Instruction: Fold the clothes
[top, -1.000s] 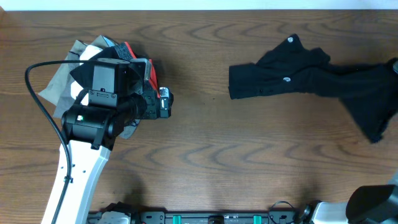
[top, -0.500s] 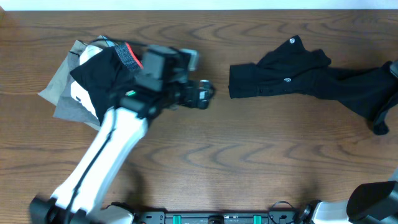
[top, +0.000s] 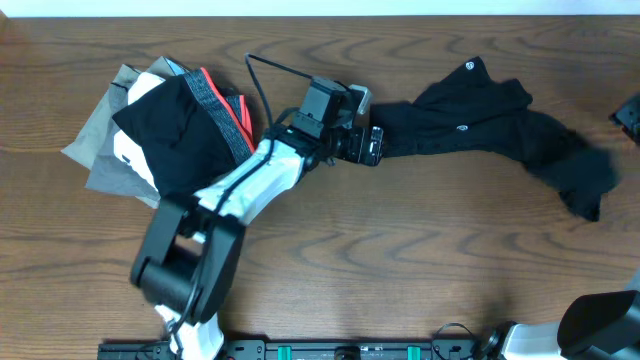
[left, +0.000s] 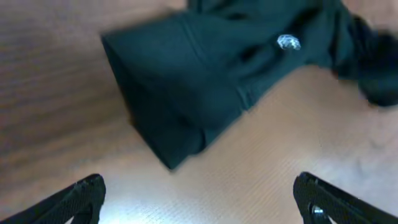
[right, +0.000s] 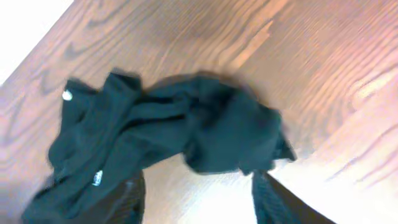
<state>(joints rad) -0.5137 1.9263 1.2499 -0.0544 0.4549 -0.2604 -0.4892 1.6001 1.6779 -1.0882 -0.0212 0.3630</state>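
The clothes (top: 480, 130) include one black shirt lying crumpled across the right half of the table, with a small white logo (top: 461, 127). My left gripper (top: 372, 146) hovers open at the shirt's left end. In the left wrist view the shirt's folded corner (left: 180, 99) lies ahead of the wide-apart fingers (left: 81, 198), with bare table between them. My right gripper (right: 202, 205) is open, and the shirt's bunched right end (right: 230, 137) lies just beyond its fingertips. Overhead, the right gripper (top: 628, 108) shows only at the right edge.
A pile of other garments (top: 165, 125), grey, white and black with a red band, lies at the left. The left arm (top: 240, 190) stretches from the front edge across the middle. The table's back edge (top: 320, 18) runs along the top.
The left arm swung right from the garment pile to the shirt's left end. The right gripper opened and let go of the shirt's right end, which dropped onto the table.
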